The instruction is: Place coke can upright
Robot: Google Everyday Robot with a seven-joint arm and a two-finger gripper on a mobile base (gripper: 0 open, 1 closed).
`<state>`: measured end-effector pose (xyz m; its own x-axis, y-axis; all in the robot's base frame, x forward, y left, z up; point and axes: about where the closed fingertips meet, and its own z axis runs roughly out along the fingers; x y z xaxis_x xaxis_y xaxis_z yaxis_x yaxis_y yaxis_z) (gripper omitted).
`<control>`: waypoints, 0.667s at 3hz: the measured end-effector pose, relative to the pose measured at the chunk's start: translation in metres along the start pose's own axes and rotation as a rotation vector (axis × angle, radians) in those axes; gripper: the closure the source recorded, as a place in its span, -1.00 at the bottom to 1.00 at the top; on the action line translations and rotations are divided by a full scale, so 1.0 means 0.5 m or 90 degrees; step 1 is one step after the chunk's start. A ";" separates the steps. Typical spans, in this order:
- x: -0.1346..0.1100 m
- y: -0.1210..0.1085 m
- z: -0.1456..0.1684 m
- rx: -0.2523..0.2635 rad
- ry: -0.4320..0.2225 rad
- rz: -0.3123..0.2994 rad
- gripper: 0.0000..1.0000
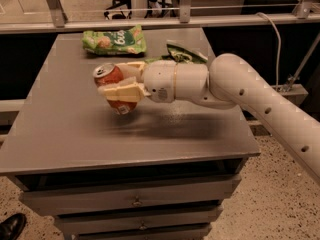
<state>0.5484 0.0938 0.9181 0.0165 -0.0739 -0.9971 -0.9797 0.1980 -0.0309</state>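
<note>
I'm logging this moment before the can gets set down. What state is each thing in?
coke can: tilted, gripped, held above the table, not yet upright.
end effector: over the table's middle, shut on the coke can.
snack bag: lying flat at the back, untouched.
second green bag: partly hidden behind the arm.
drawers: closed.
</note>
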 end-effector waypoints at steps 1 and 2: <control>0.028 0.016 -0.026 0.013 0.010 0.029 0.72; 0.059 0.039 -0.064 0.037 0.024 0.059 0.10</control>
<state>0.5234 0.0640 0.8905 -0.0823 -0.0886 -0.9927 -0.9633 0.2623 0.0564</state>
